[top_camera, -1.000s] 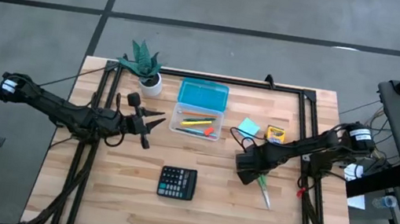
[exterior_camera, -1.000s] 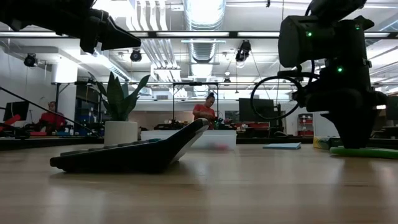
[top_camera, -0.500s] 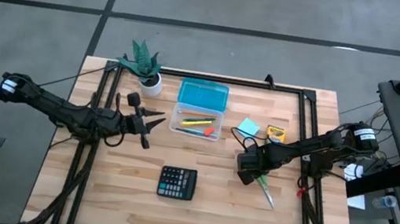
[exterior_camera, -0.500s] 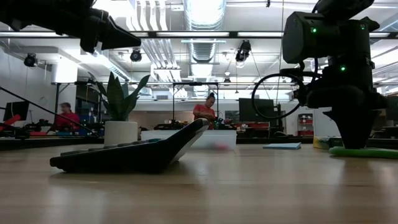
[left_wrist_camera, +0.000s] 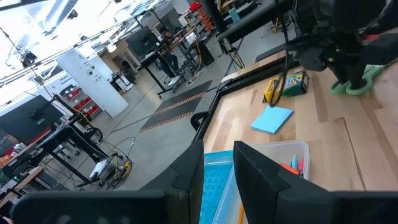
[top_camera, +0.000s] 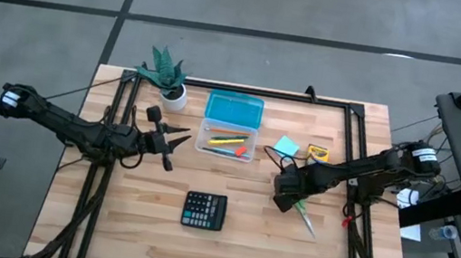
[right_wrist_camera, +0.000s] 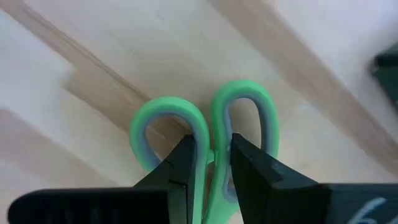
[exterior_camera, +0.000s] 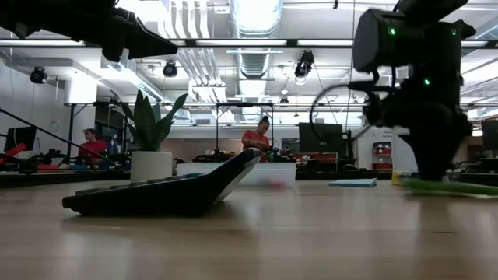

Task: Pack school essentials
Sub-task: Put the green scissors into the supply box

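Two right gripper (right_wrist_camera: 210,163) fingers nipping green scissors (top_camera: 303,217) between handle loops; blades point diagonally toward table's near-right.

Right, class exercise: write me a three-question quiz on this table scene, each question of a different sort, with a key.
1. True or false: the right gripper is closed around the green-handled scissors.
2. Which lies beside the light-blue note pad? A. potted plant B. yellow crayon box C. calculator
3. Fill in: the left gripper hovers beside the clear ______ holding pencils.

Key: 1 true; 2 B; 3 box.
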### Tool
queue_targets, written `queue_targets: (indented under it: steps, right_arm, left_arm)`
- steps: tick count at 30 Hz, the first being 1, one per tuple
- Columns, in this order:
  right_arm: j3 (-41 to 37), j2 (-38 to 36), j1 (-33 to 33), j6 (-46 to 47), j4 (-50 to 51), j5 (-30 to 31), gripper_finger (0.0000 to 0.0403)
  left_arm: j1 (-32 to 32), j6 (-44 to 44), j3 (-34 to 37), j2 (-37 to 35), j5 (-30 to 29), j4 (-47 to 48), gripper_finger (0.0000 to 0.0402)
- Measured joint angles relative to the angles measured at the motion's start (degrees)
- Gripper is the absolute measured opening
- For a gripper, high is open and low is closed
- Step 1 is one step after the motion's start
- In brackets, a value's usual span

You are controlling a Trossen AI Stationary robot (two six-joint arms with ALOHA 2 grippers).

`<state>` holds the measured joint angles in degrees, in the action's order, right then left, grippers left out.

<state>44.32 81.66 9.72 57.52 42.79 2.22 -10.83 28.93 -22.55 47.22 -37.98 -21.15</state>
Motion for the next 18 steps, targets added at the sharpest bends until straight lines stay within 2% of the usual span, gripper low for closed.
queue_targets:
  steps: [6,10,14,18]
  right_arm:
    - [0.08,-6.40,0.04,-3.65,0.43,0.92,0.0067]
    - [0.14,-10.79,0.17,-8.39,-1.31,4.30,0.0067]
    - [0.14,-14.32,0.28,-14.79,-6.93,10.66,0.0068]
    - [-0.39,-16.02,0.26,-23.84,-17.73,17.98,0.0068]
  left_arm:
    - [-0.01,-0.03,0.00,0.00,0.01,-1.24,0.0070]
    - [-0.02,-0.04,0.00,0.00,0.02,-1.20,0.0070]
    - [0.00,-0.07,0.00,0.00,0.02,-1.18,0.0070]
    - [-0.02,-0.08,0.00,0.00,0.04,-1.14,0.0070]
